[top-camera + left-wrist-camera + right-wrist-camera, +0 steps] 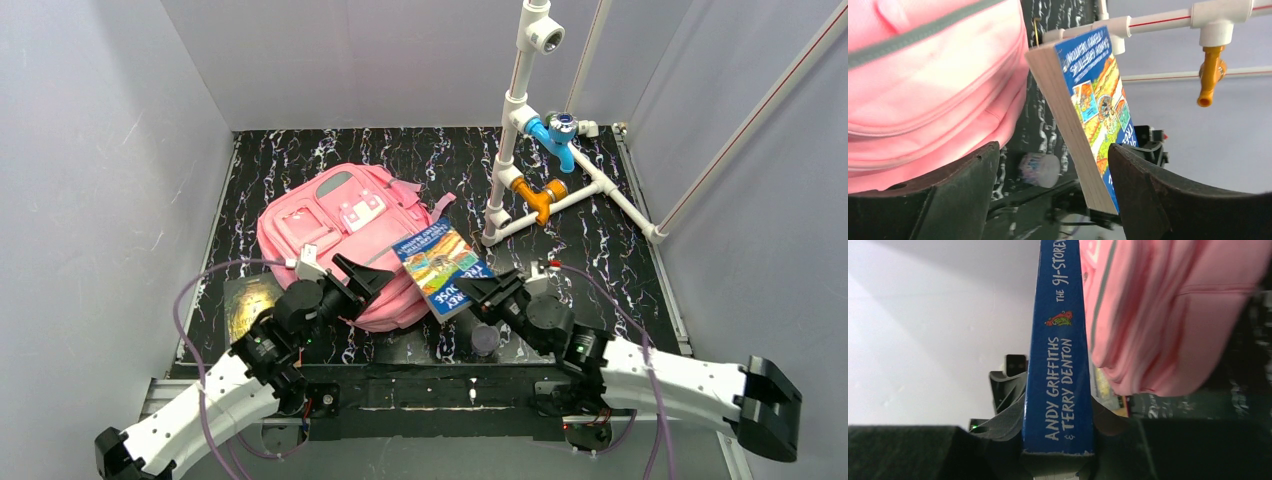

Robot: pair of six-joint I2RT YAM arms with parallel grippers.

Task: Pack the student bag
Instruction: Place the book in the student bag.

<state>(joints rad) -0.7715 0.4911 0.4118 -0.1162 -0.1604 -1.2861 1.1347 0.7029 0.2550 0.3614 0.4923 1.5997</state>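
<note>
A black worktop (600, 250) veined with white is seen, boxed in by pale walls (400, 60). The student bag (330, 230) is laid flat just left of the worktop's centre, pockets facing up, with its lower side turned toward the near edge. The left gripper (368, 272) is moving over that near side of the bag. Its jaws are spread wide and nothing is held between them.

Over on the right, a blue paperback (440, 265) is clamped at its near end by the right gripper (487, 290). The spine, lettered "The 91-Storey" and "Andy Griffiths & Terry Denton", is pinched between the fingers. The book is held tilted just beside the bag's right side; whether the two touch cannot be told.

A white PVC pipe frame (510, 130) with a blue valve (555, 135) and an orange valve (535, 195) is stood at the far right corner. A small cylindrical object (485, 340) is spotted by the near edge, and a gold flat item (245, 300) near the left edge.
</note>
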